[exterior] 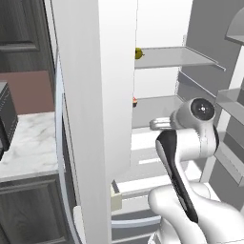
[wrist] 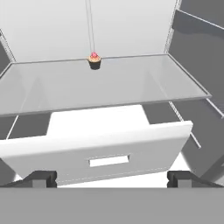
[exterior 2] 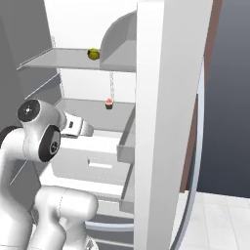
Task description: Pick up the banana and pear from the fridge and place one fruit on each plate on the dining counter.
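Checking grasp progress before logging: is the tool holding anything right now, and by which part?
Nothing is held. The tool is open, its fingertips wide apart and bare, facing the fridge drawer; the cupcake sits far back on the shelf.

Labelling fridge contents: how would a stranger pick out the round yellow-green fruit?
Look inside the open fridge. On its upper shelf sits the pear, near the shelf's middle. It is round and yellow-green; the cupcake one shelf below is tiny, red-topped and dark-based.
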Controlling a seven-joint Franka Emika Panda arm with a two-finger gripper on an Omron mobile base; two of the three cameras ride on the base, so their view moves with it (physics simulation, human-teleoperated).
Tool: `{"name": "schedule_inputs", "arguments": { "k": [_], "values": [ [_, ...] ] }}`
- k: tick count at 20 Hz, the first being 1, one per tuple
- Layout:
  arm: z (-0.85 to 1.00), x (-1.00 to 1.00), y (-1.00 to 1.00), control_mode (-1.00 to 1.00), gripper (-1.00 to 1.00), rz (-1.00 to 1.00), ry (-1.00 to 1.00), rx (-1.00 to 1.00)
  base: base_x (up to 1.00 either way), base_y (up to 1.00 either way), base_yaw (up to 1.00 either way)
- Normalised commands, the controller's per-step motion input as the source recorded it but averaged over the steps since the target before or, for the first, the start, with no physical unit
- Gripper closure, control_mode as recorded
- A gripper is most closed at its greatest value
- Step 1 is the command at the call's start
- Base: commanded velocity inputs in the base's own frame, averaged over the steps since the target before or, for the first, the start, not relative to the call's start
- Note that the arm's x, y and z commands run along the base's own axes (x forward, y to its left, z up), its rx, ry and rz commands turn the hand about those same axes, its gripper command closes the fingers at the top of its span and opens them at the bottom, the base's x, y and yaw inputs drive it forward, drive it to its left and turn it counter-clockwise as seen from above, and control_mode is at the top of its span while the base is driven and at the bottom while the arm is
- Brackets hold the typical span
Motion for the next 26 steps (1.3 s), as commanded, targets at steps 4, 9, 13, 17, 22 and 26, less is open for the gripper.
{"name": "schedule_inputs", "arguments": {
  "k": [4,9,13,17,22,26],
  "values": [
    [0.86,0.03,0.16,-1.00,-1.00,0.00,0.00,-0.16,0.00,0.00,0.00],
    [0.72,0.01,0.04,-1.00,-1.00,0.00,0.00,-0.05,0.00,0.00,0.00],
    [0.63,0.03,0.00,-1.00,-1.00,0.00,0.00,0.00,0.00,0.00,0.00],
    [0.46,0.22,0.04,-1.00,-1.00,0.00,0.00,0.00,0.00,0.00,0.00],
    [0.12,0.46,0.01,-1.00,-1.00,0.00,-0.04,0.00,0.00,0.00,0.00],
    [0.23,0.51,0.00,-1.00,-1.00,0.00,-0.05,0.00,0.00,0.00,0.00]
  ]
}}
